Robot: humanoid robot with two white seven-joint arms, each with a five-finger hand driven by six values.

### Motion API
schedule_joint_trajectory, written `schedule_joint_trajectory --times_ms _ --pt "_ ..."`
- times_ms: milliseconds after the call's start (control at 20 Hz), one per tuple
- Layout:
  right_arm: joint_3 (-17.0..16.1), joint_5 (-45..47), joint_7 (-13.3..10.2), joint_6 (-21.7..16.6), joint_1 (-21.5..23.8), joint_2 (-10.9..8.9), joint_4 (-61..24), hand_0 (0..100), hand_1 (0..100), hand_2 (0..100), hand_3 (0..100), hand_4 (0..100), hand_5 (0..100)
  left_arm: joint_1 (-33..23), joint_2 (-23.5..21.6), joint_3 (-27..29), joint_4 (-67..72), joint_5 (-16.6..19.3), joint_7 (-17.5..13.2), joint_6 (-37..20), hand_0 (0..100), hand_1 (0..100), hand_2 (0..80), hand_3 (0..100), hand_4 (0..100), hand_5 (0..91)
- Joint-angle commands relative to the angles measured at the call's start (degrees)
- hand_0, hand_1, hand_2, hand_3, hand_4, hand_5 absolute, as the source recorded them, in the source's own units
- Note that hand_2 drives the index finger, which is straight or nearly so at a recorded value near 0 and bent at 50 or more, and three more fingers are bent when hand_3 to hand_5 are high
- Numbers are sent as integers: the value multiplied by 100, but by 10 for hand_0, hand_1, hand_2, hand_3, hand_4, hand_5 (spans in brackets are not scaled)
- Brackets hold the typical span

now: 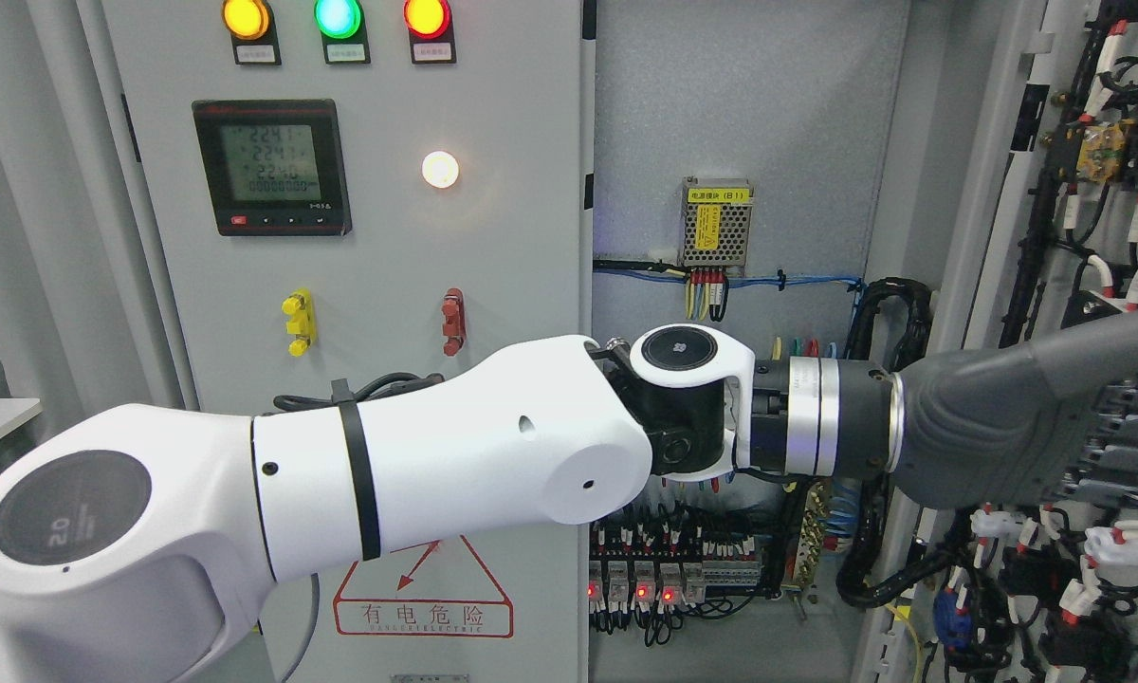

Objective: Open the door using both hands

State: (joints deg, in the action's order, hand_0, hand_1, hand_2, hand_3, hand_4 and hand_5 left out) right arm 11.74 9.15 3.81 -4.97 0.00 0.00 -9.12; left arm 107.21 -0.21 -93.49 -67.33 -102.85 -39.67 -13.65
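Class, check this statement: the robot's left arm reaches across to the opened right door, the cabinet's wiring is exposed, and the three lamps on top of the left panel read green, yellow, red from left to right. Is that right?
Not quite. In the head view the lamps read yellow, green, red. The rest stands: the left hand reaches across to the opened right door, and the wiring is exposed.

Glossy white left arm (455, 446), black strap, black wrist joint, silver collar, grey hand (1034, 417).
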Motion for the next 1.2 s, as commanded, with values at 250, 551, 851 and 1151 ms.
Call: schedule_joint_trajectory --times_ms 250,551,851,1151 --pt "12 -1 -3 5 105 -62 -142 218 0 0 0 0 0 -95 -232 305 -297 291 170 -6 296 0 27 27 37 0" --pt "4 -1 -3 5 105 -62 -142 218 0 0 0 0 0 -788 -1400 471 -1281 1398 943 3 296 0 27 28 38 0" --pt "12 -1 -3 5 105 -53 -142 218 0 0 0 0 0 -1447 -2508 1069 -2178 2111 1260 -128 296 0 27 27 37 0" --pt "12 -1 -3 -4 105 -44 -151 218 0 0 0 0 0 -2807 -3616 1061 -2970 3189 1374 -226 296 0 28 28 37 0"
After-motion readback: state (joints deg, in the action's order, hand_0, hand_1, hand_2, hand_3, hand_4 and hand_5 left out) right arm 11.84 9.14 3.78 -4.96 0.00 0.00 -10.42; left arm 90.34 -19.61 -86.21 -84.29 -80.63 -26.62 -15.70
